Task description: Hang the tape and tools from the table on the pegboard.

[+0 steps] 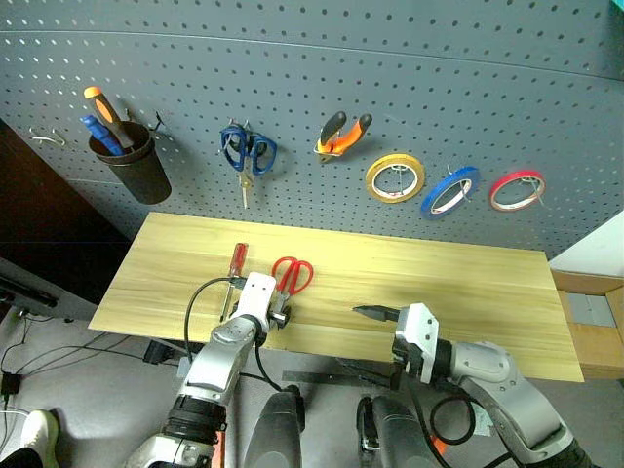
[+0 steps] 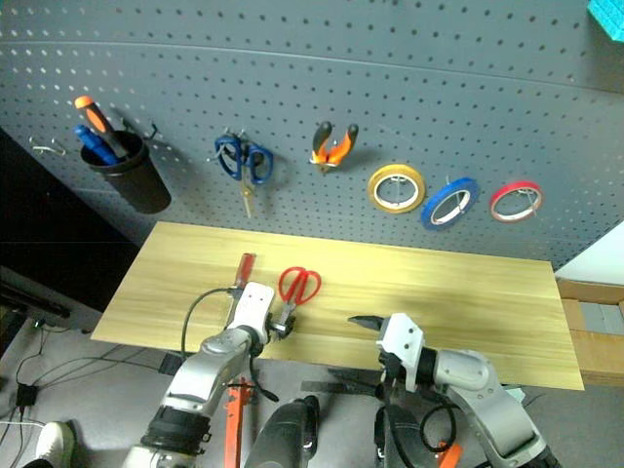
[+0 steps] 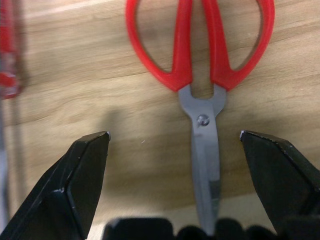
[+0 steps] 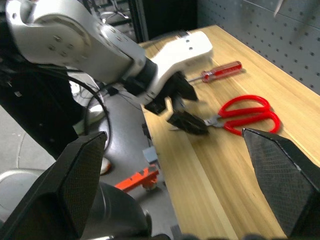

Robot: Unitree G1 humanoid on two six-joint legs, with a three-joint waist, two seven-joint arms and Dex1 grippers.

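Note:
Red-looped scissors [image 1: 292,275] lie flat on the wooden table [image 1: 439,273], loops toward the pegboard [image 1: 390,78]. My left gripper [image 3: 175,133] is open low over the table's front edge, and the scissor blades [image 3: 206,160] lie between its fingers without touching them. A dark red screwdriver [image 1: 235,268] lies just left of the scissors. My right gripper [image 1: 375,314] is open and empty at the front edge, pointing left. The blue tape [image 1: 449,191] and the orange-and-black pliers [image 1: 343,135] hang on the pegboard.
On the pegboard also hang blue-looped scissors [image 1: 248,151], a yellow tape ring [image 1: 395,177], a red tape ring [image 1: 516,190] and a black cup [image 1: 132,161] holding tools. Bare tabletop lies to the right of the red scissors.

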